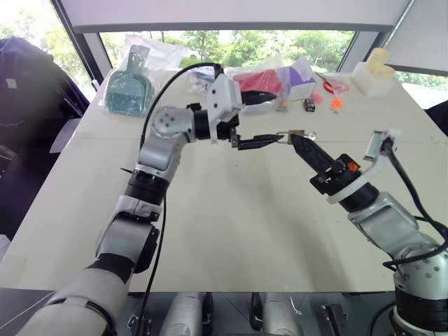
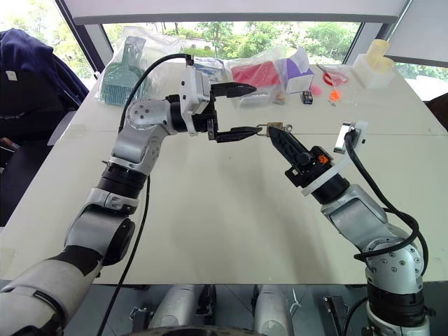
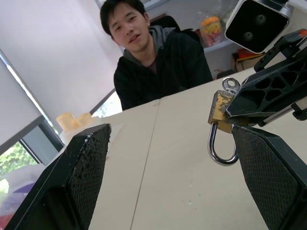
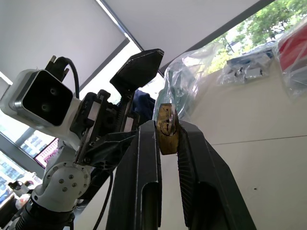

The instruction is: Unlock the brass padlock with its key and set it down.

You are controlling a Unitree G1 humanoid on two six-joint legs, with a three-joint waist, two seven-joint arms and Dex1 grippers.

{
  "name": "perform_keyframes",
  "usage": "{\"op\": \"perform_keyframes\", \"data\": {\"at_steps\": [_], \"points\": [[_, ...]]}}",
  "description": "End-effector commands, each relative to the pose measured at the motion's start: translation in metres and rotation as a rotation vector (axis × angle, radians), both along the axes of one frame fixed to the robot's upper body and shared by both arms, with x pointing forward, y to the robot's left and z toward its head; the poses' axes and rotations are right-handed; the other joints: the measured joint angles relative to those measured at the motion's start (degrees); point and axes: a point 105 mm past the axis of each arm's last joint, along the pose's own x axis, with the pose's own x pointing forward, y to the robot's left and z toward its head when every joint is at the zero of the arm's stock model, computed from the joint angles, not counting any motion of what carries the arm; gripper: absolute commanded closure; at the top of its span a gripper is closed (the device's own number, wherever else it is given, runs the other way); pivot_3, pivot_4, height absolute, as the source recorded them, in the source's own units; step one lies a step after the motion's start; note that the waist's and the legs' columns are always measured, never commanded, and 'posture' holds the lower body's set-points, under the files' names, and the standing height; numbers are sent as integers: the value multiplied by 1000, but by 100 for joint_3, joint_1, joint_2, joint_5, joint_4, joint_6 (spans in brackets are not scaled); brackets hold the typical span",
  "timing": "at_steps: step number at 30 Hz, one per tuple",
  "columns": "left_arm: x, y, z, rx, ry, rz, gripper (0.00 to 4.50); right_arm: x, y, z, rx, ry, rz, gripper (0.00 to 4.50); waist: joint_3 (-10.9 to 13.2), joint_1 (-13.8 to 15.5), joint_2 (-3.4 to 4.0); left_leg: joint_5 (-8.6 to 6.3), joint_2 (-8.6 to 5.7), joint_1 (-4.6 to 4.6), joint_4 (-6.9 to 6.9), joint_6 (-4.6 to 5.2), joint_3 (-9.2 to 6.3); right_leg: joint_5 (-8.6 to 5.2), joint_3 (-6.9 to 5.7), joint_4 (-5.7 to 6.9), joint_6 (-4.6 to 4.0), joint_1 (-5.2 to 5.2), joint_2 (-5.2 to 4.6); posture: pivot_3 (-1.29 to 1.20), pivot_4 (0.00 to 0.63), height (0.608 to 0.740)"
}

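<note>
Brass padlock (image 4: 166, 128) is sitting pinched between the right gripper's (image 1: 297, 138) closed fingertips, held up above the table (image 1: 231, 231), shackle hanging free. Left gripper (image 2: 246, 110) is hanging beside it with fingers spread wide, gripping nothing, lower finger (image 1: 260, 142) nearly touching the lock.

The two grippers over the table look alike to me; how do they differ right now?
The left gripper stands open with nothing between its fingers, while the right gripper is shut on the brass padlock. The left gripper points sideways across the table; the right gripper points away from the robot and upward. Both have two black fingers and meet at the padlock, above the table.
</note>
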Motion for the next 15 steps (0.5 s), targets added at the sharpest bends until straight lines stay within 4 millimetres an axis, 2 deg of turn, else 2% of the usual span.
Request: {"op": "perform_keyframes", "data": {"at_steps": [1,7,15], "points": [[-2,-6,4,2,-45,-17,363,-11,6,16,29,-66,31,4500,0,-1,0,0,0,0,0,0,0,0,0,0,0,0,0,0,150,735],[4,-13,1,5,-50,-19,363,-14,11,16,36,-63,45,4500,0,1,0,0,0,0,0,0,0,0,0,-1,0,0,0,0,150,735],[14,-18,10,-48,-64,17,363,-17,15,11,40,-41,48,4500,0,-3,0,-1,0,0,0,1,0,0,0,-1,0,-1,-1,0,150,735]]}}
